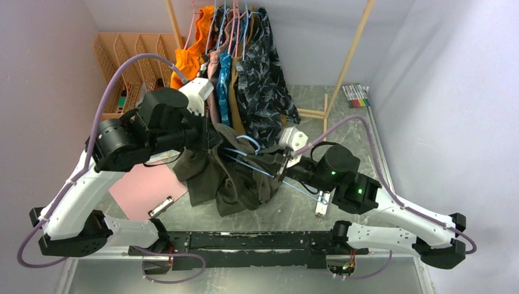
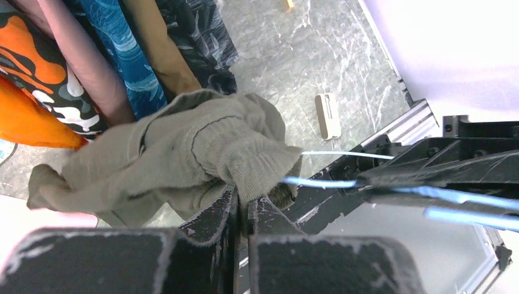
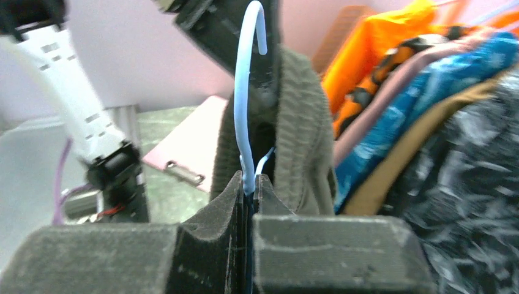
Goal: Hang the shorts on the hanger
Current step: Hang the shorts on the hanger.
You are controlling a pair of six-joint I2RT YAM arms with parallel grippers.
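The olive-green shorts point(image 1: 223, 177) hang bunched in mid-air between the two arms, above the table. My left gripper point(image 1: 211, 138) is shut on their ribbed waistband; the left wrist view has the cloth point(image 2: 183, 153) pinched between the jaws of that gripper point(image 2: 242, 205). The light-blue hanger point(image 1: 250, 146) sits inside the bunched fabric, its wire point(image 2: 321, 182) sticking out of the cloth. My right gripper point(image 1: 283, 165) is shut on the hanger at the base of its hook. From the right wrist, the hook point(image 3: 242, 92) rises from the closed gripper point(image 3: 249, 184), with the shorts point(image 3: 300, 141) draped behind it.
A wooden rail at the back holds hanging clothes, among them an orange garment point(image 1: 193, 58) and a dark camouflage one point(image 1: 263, 79). A pink clipboard point(image 1: 150, 190) lies at front left. A small white clip point(image 1: 322, 205) lies under the right arm. A slatted organiser point(image 1: 128, 55) and markers point(image 1: 356, 95) stand at the back.
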